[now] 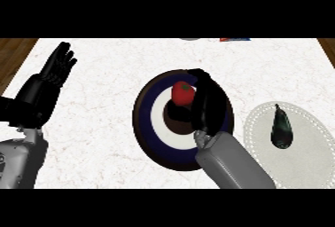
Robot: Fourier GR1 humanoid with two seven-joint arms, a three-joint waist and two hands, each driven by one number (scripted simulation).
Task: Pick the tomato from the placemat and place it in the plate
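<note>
- tomato point(183, 93), red with a small green top, shows just above the middle of the frame, over the inner rings of the plate point(145, 128). we cannot tell whether it rests on the plate or sits a little above it.
- the plate fills the centre of the frame. we see a dark brown rim, then a navy ring, a white ring and a dark brown middle.
- our right hand point(208, 104) reaches up from the lower middle of the frame across the plate's right half. it lies against the tomato's right side, and its black fingers reach up beside the tomato, so we read it as not closed around the tomato.
- the right forearm point(232, 164), grey, comes in from the lower edge and covers the plate's lower right rim.
- the placemat point(314, 146), a pale lacy oval, lies at the right of the frame, just beside the plate. a dark green vegetable point(282, 128) lies on it, pointing up and down the frame.
- our left hand point(46, 84) shows at the upper left of the frame, open with its fingers straight and upward, resting well apart from the plate.
- the counter point(98, 133) under all of this is white and marbled.
</note>
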